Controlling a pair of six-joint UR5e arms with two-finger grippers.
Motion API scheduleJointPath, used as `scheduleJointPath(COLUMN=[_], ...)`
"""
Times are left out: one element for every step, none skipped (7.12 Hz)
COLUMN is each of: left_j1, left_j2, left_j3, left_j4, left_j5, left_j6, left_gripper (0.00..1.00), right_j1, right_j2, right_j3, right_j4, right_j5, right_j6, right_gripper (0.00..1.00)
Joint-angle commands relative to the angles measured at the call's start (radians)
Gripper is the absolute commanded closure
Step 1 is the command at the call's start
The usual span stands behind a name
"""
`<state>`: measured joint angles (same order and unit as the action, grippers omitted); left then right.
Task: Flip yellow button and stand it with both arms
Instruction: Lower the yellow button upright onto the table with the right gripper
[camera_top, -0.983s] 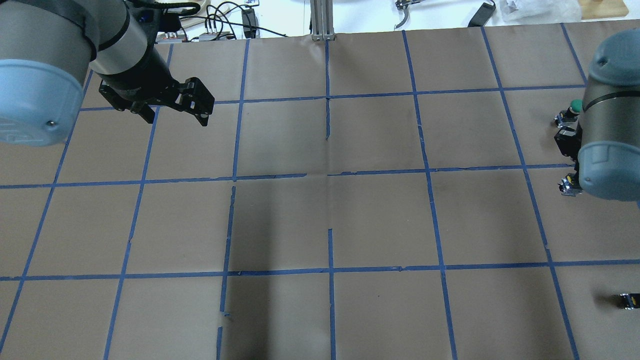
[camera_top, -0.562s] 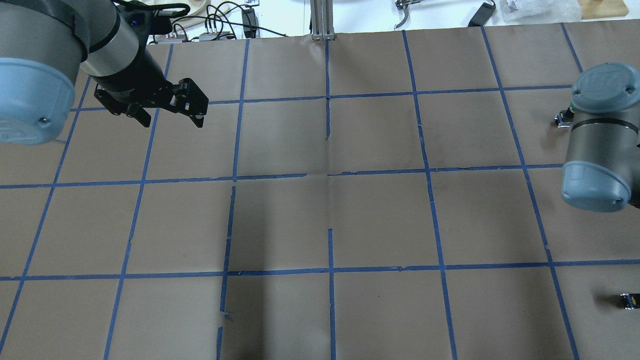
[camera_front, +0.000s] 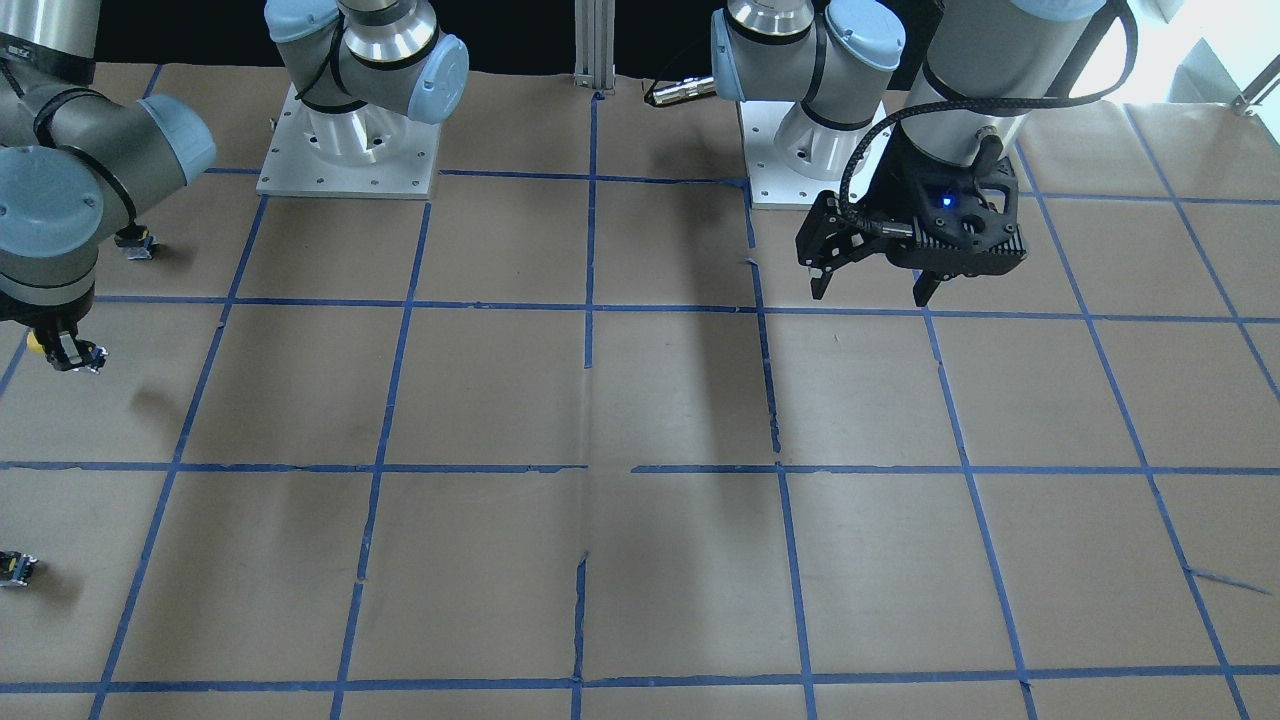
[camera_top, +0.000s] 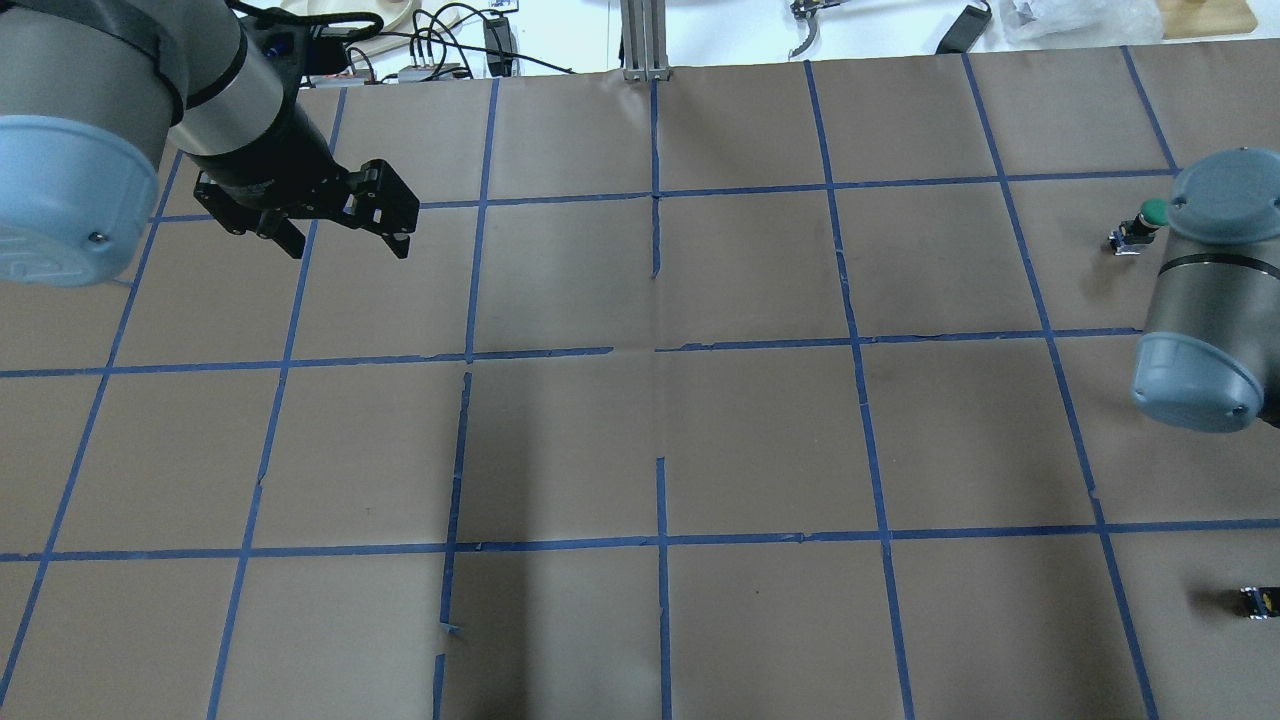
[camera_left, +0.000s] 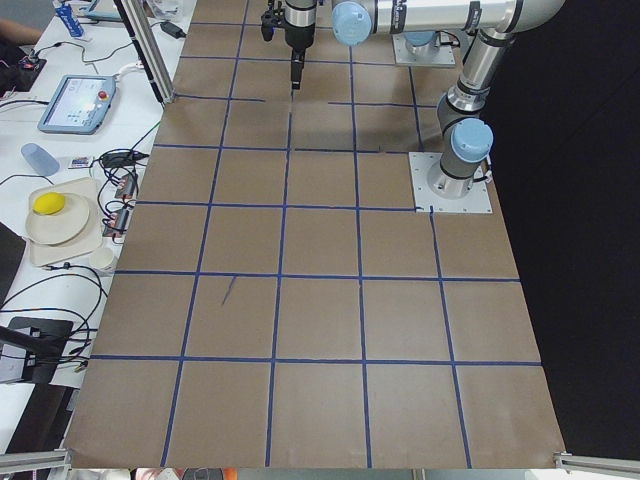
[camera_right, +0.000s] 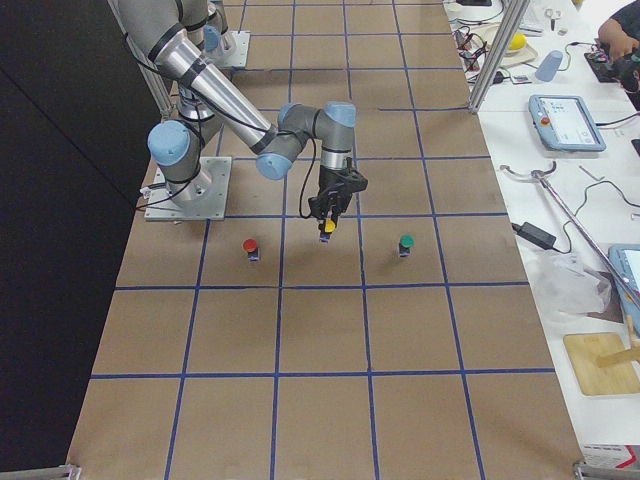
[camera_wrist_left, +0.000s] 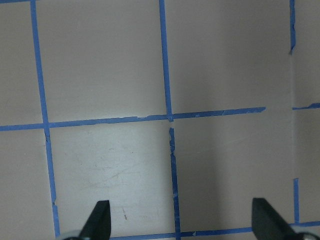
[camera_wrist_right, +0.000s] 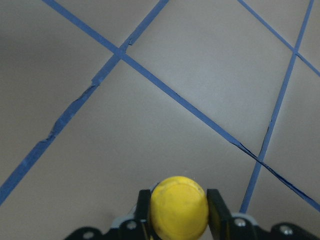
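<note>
The yellow button (camera_wrist_right: 179, 209) is clamped between my right gripper's fingers, its round yellow cap facing the wrist camera. In the exterior right view the right gripper (camera_right: 328, 216) holds the button (camera_right: 327, 229) just above the brown paper. It also shows at the front-facing view's left edge (camera_front: 62, 352). In the overhead view the right wrist hides the gripper. My left gripper (camera_top: 346, 243) is open and empty, hovering over the far left squares, far from the button. It also shows in the front-facing view (camera_front: 870, 294) and the left wrist view (camera_wrist_left: 182, 224).
A green-capped button (camera_top: 1150, 213) stands beyond the right wrist and a red-capped one (camera_right: 250, 246) stands nearer the robot. A small dark part (camera_top: 1258, 601) lies at the right edge. The brown paper table (camera_top: 660, 430) carries a blue tape grid. Cables lie beyond the far edge.
The right wrist has shifted and turned, and the small part seen on the paper beside it a second ago still shows. The left gripper has barely moved.
</note>
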<state>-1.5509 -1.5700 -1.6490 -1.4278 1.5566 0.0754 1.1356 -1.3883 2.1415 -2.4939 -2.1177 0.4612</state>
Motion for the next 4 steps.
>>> scheduleJointPath(left_j1=[0.000, 0.000, 0.000, 0.000], left_j2=[-0.004, -0.004, -0.004, -0.004], left_j3=[0.001, 0.002, 0.000, 0.000], left_j4=[0.001, 0.000, 0.000, 0.000], left_j5=[-0.001, 0.000, 0.000, 0.000], left_j6=[0.000, -0.005, -0.005, -0.005], left_gripper=[0.00, 0.00, 0.00, 0.00], right_j1=[-0.002, -0.002, -0.002, -0.002], right_j2=[0.028, 0.038, 0.040, 0.043], right_j3=[0.006, 0.005, 0.005, 0.005], right_j4=[-0.026, -0.033, -0.033, -0.051], right_j5=[-0.001, -0.005, -0.007, -0.010], right_j6=[0.001, 0.002, 0.002, -0.001], right_gripper=[0.87, 0.86, 0.80, 0.75])
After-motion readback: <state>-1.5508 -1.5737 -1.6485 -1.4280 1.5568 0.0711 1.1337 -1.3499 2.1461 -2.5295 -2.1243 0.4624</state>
